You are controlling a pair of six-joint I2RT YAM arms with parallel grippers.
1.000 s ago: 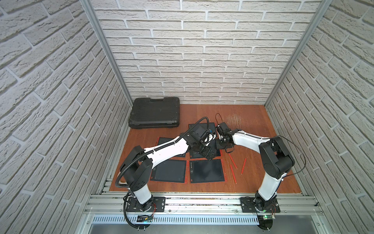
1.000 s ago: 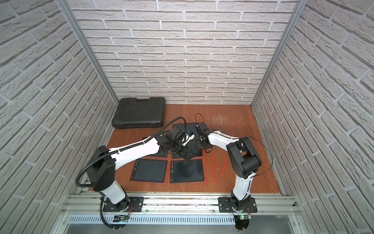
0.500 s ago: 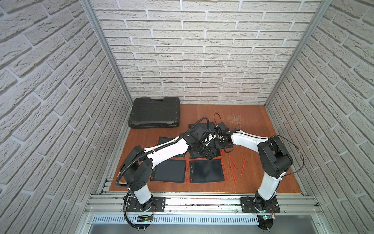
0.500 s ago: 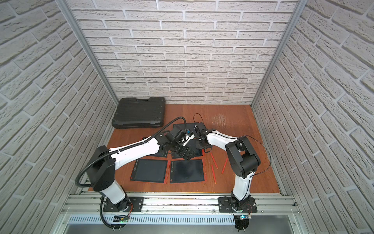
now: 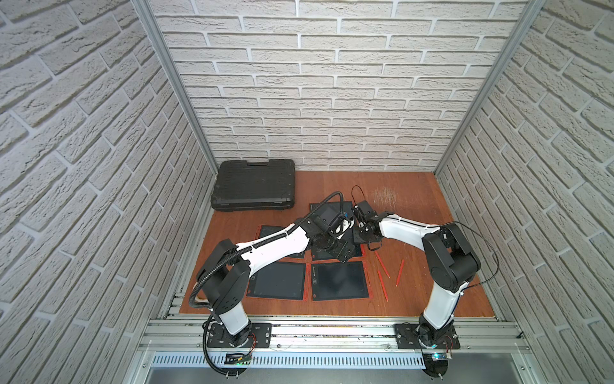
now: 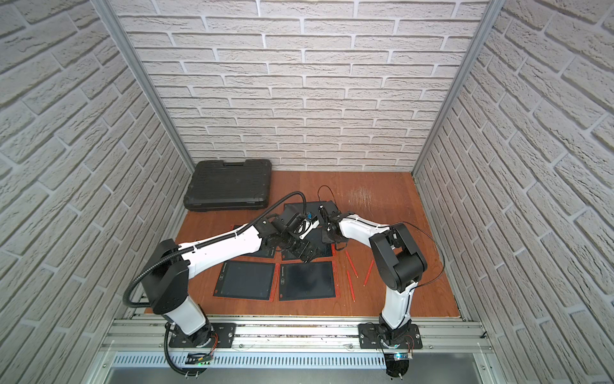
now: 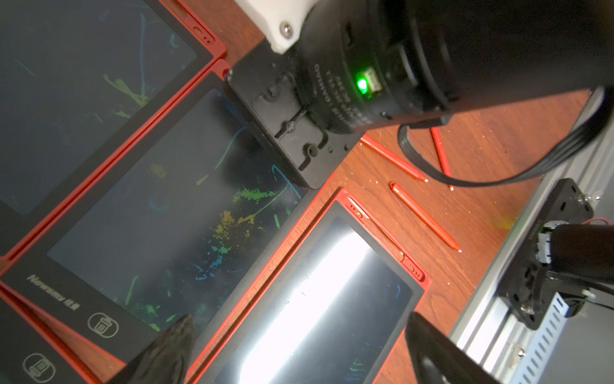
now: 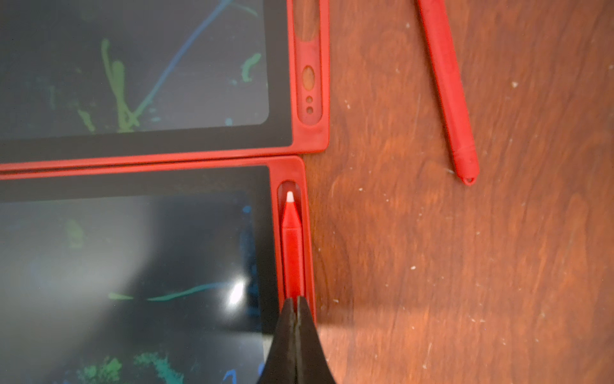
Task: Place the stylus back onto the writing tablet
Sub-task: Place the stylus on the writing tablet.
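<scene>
- Stylus [image 8: 292, 246] sat in the edge slot of the writing tablet [image 8: 133, 266], mid-worktop [image 8: 465, 266].
- right gripper [image 8: 295, 303] was clenched tight, tips right over it.
- left gripper [image 7: 299, 335] gaped wide, empty, above other tablets [image 7: 159, 199].

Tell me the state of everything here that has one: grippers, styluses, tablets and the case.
left gripper, open, above the tablets, holding nothing.
right gripper, shut, tips on the docked stylus.
docked stylus, lying in its tablet's side slot.
filled tablet, scribbled on, slot occupied.
neighbouring tablet, scribbled on, slot empty.
loose styluses, three lying on the table.
black case, closed.
</scene>
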